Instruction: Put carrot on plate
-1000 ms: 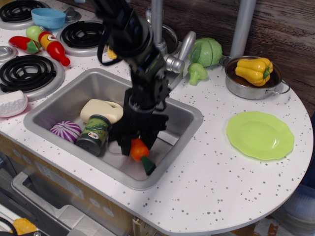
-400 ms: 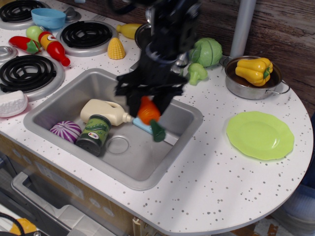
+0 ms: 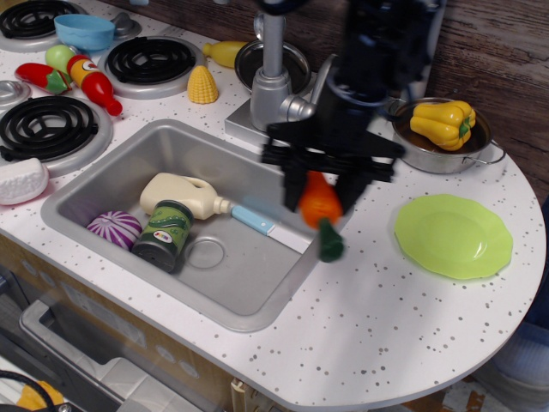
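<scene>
One carrot (image 3: 319,204) hangs in the air, clenched at its fat orange end by the gripper (image 3: 323,184), its dark green stub pointing down and slightly toward the plate. Taking the sink (image 3: 103,167) as the landmark, the carrot sits just over the sink's right rim. The plate (image 3: 453,235) lies flat on the counter well to the right of the sink, apart from the carrot and bare. Holding the carrot by its thick end and high up probably keeps the tip clear of the rim and counter on the way across. The lift looks done; the carry to the plate is partly made and the release is not yet done.

Inside the sink lie a cream bottle (image 3: 180,194), a green jar (image 3: 163,233) and a purple onion (image 3: 114,229), left of the carrot. Behind the sink stands the faucet (image 3: 273,60); a steel pot (image 3: 442,142) with a yellow pepper (image 3: 442,122) sits beyond its right corner. Burners, a blue bowl (image 3: 84,31) and corn (image 3: 202,84) lie to the sink's far left, before a wooden wall.
</scene>
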Motion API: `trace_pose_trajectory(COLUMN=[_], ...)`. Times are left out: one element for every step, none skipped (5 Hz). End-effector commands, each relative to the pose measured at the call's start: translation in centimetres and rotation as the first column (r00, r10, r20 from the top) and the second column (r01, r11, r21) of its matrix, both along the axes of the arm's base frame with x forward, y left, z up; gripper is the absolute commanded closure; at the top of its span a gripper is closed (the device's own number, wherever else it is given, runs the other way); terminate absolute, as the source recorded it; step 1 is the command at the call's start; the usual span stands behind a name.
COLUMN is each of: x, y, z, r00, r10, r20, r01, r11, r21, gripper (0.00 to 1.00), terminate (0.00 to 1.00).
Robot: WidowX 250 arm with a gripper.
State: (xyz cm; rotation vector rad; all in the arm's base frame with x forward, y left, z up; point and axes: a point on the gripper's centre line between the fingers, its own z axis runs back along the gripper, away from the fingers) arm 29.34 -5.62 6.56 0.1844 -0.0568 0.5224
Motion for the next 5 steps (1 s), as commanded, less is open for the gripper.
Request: trace_pose_trajectory(x=[3.3,5.4,7.2,8.1,8.2], y=[-5.2,-7.0,-8.0,-8.1,-7.9], z=[-0.2,-1.6,-2.7,-3.3,-3.4], r00=[0.981,0.963,0.944,0.919,0.916], r10=[-0.16,-0.223,-0.273,-0.327,-0.329], r20=[0.108,0.149,0.184,0.222,0.231], r01=[0.165,0.229,0.277,0.34,0.347], r11=[0.986,0.973,0.961,0.94,0.937], r21=[-0.037,-0.026,0.001,-0.02,-0.041], gripper=[1.0,1.0,1.0,1.0,0.0], terminate=[0.0,0.0,0.0,0.0,1.0])
